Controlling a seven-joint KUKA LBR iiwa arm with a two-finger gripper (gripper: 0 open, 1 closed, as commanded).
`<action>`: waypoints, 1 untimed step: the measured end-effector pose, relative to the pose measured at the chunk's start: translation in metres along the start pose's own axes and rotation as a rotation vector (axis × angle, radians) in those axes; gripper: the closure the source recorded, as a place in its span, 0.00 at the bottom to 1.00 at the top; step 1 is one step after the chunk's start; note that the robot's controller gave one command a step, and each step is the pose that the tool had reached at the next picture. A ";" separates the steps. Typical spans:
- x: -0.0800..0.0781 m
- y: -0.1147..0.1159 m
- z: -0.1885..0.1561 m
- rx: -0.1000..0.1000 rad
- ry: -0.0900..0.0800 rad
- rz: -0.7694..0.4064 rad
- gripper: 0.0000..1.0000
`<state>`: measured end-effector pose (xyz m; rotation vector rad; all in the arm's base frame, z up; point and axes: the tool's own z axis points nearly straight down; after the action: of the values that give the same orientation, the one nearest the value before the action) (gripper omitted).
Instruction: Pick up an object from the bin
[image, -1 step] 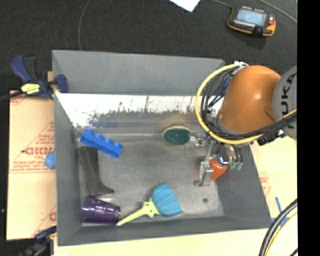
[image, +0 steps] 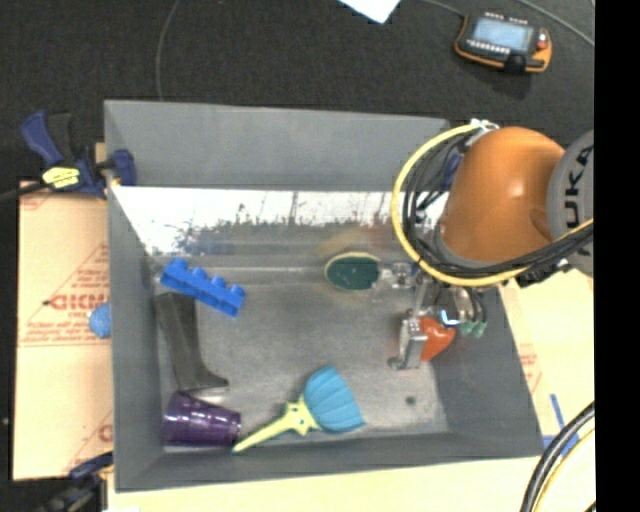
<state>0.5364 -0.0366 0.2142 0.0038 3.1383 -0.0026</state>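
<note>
Gripper (image: 408, 348) low at right side of bin (image: 300, 140); small orange-red piece (image: 438, 342) lay tight against its right flank. Spread or pinching: couldn't tell. Teal oval (image: 352, 270) sat up-left by back wall, apart

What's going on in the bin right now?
The arm's claw is down low at the right side of the bin, right up against a small orange-red piece. I cannot tell whether it has a grip on it. Lying apart from it are a teal oval thing by the back wall, a blue block, a purple cup and a blue-and-yellow brush.
</note>
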 end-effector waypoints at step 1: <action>0.020 0.091 0.144 -0.002 0.001 -0.044 0.00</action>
<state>0.5172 0.0545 0.0697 -0.0647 3.1387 0.0008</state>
